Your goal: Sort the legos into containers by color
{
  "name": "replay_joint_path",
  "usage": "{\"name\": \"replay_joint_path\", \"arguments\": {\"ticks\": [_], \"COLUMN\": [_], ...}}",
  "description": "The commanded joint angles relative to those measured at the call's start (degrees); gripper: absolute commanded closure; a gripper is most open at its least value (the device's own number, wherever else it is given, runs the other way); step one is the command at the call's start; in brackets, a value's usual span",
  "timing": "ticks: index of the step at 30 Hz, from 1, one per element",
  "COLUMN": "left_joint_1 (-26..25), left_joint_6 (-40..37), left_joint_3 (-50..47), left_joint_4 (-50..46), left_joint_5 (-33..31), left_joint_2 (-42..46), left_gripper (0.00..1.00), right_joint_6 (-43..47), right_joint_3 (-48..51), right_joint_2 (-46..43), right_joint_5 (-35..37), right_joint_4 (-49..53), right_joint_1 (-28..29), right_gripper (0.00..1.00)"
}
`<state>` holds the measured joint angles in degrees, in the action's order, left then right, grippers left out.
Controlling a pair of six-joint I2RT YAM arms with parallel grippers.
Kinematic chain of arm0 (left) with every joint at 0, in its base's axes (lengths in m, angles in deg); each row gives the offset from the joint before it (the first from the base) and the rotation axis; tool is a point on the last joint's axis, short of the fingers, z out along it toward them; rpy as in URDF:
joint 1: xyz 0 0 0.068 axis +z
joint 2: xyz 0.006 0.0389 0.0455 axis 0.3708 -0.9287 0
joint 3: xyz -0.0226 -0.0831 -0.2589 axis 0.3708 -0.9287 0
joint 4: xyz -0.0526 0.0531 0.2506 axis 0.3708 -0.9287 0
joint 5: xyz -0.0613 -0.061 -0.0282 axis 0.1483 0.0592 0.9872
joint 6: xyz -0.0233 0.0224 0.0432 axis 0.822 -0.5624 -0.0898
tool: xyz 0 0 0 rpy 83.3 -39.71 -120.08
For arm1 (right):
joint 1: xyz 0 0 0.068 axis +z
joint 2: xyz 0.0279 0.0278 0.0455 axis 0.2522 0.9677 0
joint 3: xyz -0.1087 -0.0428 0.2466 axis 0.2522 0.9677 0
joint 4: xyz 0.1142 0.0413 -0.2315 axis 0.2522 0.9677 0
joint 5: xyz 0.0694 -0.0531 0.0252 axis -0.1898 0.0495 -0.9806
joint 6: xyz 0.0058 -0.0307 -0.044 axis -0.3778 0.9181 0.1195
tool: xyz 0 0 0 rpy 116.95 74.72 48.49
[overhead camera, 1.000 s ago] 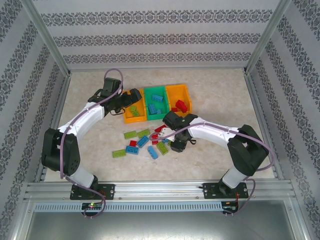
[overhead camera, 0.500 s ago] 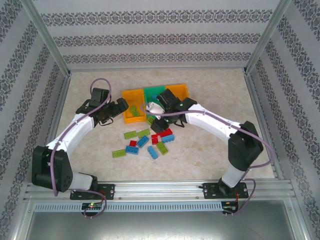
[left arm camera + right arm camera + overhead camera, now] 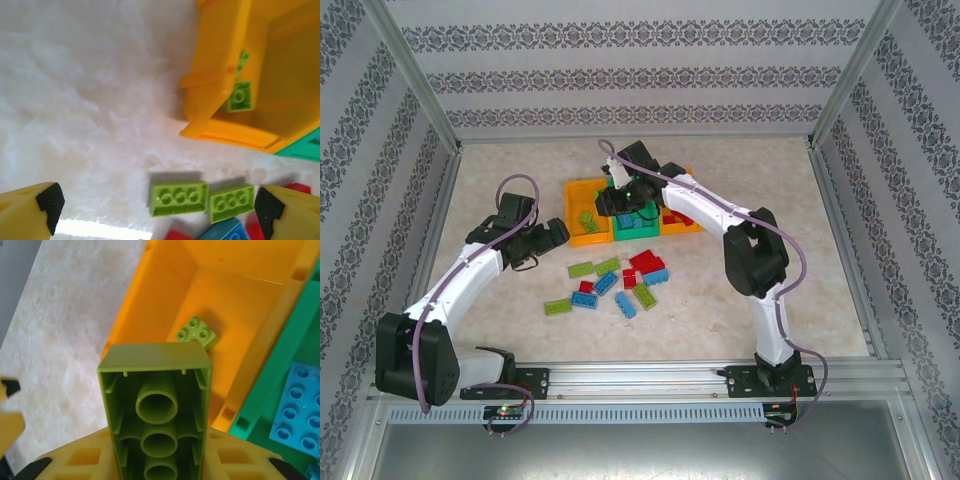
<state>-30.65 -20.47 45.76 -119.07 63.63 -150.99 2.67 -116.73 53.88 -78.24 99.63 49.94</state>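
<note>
Far on the table (image 3: 770, 190), three containers (image 3: 636, 236) side by side; just before them, loose legos (image 3: 620, 285). Left of the row, left gripper (image 3: 558, 232); over the leftmost container (image 3: 582, 240), right gripper (image 3: 610, 200) with brick (image 3: 155, 390).

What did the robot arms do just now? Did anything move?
The right end effector rose from the loose pile and swung over the left orange bin, carrying a lime brick. The left end effector backed away from that bin, open. That bin and the rest of the pile stayed put.

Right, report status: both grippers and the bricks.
Right gripper shut on lime brick, above orange bin holding lime pieces. Left gripper open over bare table. Nothing blocking.
</note>
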Motion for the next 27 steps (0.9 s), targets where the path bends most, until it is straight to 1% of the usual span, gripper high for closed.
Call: {"name": "replay_joint_path", "arguments": {"ticks": [1, 8, 10, 13, 16, 17, 23, 27], "left_joint_1": [-0.2, -2.7, -3.0, -3.6, -4.6, -4.9, -8.3, -10.2], "left_joint_6": [0.1, 3.2, 4.3, 5.7, 6.9, 7.4, 9.4, 11.2], "left_joint_3": [-2.0, -7.0, -8.5, -10.3, -11.6, -11.8, -12.3, -13.5], "left_joint_4": [-4.7, -8.3, -9.0, -9.7, -11.0, -11.2, -12.6, -13.2], "left_joint_5": [-1.6, -3.0, -3.0, -2.6, -2.3, -2.3, -2.6, -2.6], "left_joint_2": [2.0, 6.1, 7.8, 9.6, 10.1, 10.1, 10.2, 10.7], "left_gripper": [0.0, 0.0, 0.0, 0.0, 0.0, 0.0, 0.0, 0.0], "right_joint_6": [-7.6, -9.2, -10.0, -10.9, -11.3, -11.2, -11.1, -10.9], "right_joint_3": [-3.7, -9.4, -9.3, -9.5, -10.2, -10.4, -10.5, -8.2], "right_joint_2": [2.7, 7.4, 7.9, 8.5, 9.0, 9.1, 8.5, 6.0], "right_joint_5": [-2.7, -2.8, -2.0, -1.9, -2.0, -2.0, -2.1, -2.8], "right_joint_4": [-0.8, 2.4, 2.7, 2.7, 2.9, 2.9, 2.9, 0.9], "right_joint_1": [0.3, 0.8, 0.6, 0.3, 0.3, 0.2, 0.1, 0.3], "right_gripper": [0.72, 0.66, 0.62, 0.59, 0.49, 0.48, 0.45, 0.42]}}
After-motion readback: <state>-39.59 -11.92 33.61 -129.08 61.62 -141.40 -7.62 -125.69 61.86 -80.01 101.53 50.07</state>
